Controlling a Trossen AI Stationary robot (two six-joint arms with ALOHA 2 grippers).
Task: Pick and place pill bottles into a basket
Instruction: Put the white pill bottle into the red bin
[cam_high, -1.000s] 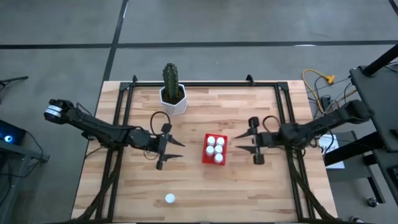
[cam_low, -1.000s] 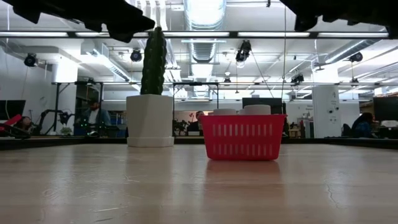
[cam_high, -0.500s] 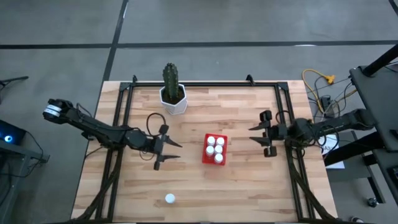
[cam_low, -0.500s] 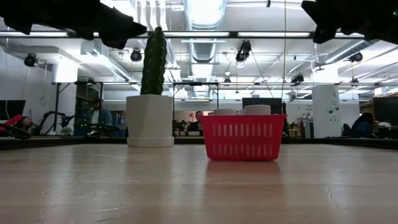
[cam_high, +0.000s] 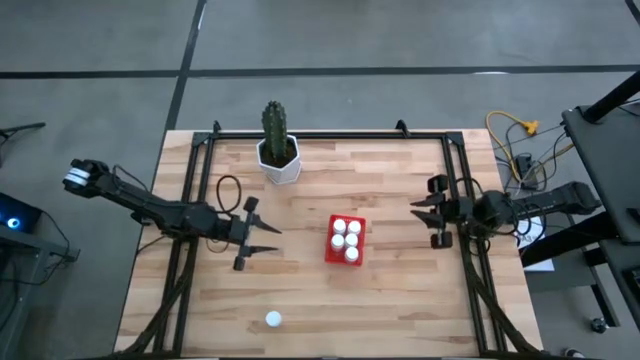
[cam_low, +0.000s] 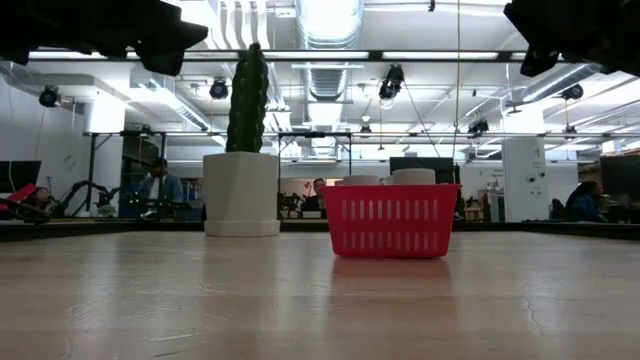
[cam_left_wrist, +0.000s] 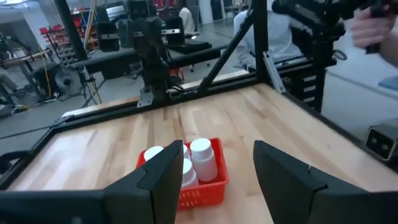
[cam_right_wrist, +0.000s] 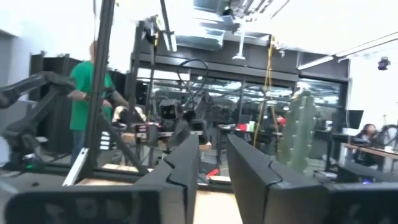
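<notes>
So the red basket (cam_high: 346, 240) sat mid-table with five pill bottles (cam_high: 346, 240) inside, well clear of both jaws. Left gripper (cam_high: 262, 240) hovered beside it, fingers apart, empty. Right gripper (cam_high: 422, 212) hung near the table's right edge, fingers slightly apart, empty. One loose bottle (cam_high: 273, 319) stood alone by the near edge.

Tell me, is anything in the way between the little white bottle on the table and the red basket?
No. Only bare wood shows between the lone bottle and the basket. Both grippers hang off to the sides.
</notes>
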